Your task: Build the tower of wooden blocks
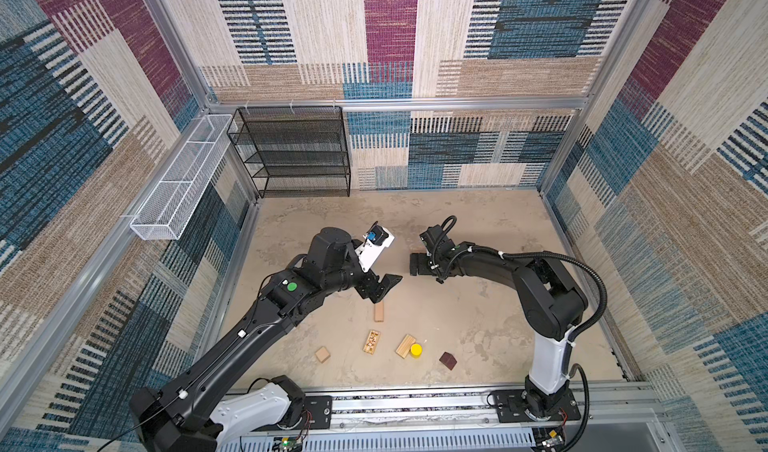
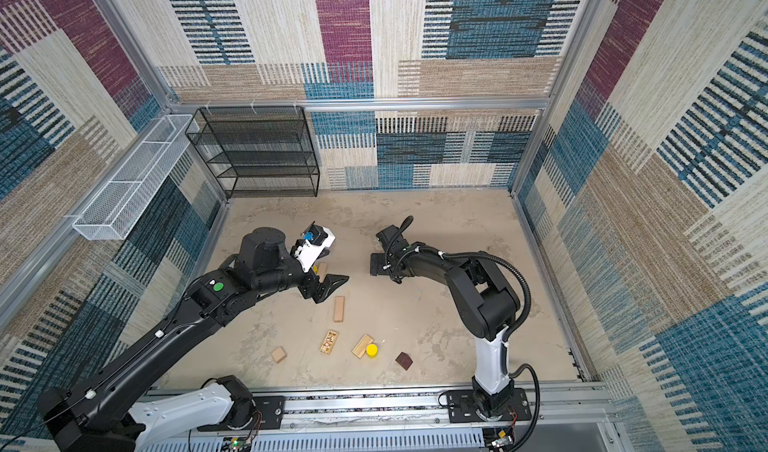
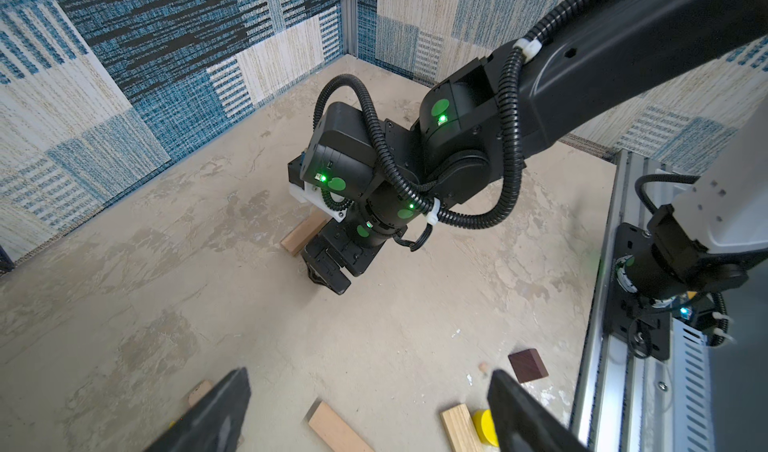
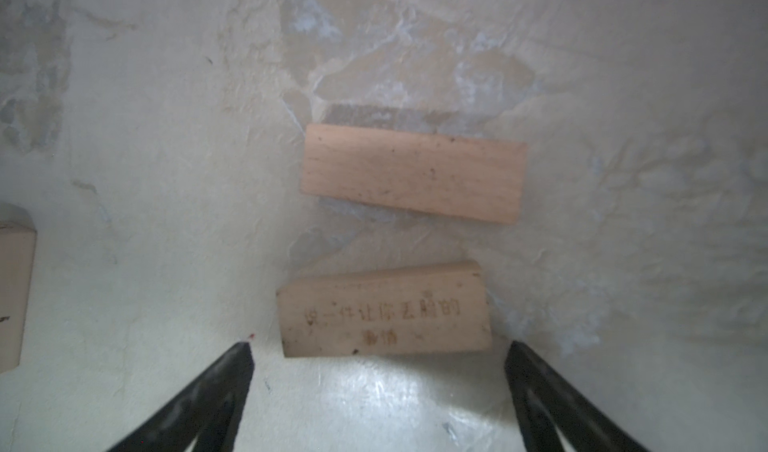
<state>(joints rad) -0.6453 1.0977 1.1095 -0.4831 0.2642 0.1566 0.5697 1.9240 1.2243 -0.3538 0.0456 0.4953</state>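
Observation:
Two pale planks lie side by side on the floor, one plain (image 4: 413, 173) and one printed (image 4: 384, 310). My right gripper (image 4: 379, 362) hangs open just above the printed one, holding nothing. In a top view it (image 1: 415, 265) is mid-floor. My left gripper (image 1: 384, 285) is open and empty above a plain plank (image 1: 378, 312). Nearer the front lie a patterned plank (image 1: 371, 341), a striped plank (image 1: 405, 346), a yellow cylinder (image 1: 416, 349), a tan cube (image 1: 322, 354) and a dark brown block (image 1: 448, 361). No stacked tower shows in any view.
A black mesh shelf (image 1: 297, 150) stands at the back left and a white wire basket (image 1: 183, 179) hangs on the left wall. The arms' metal rail (image 1: 415, 404) runs along the front edge. Another pale block (image 4: 12, 287) lies beside the two planks.

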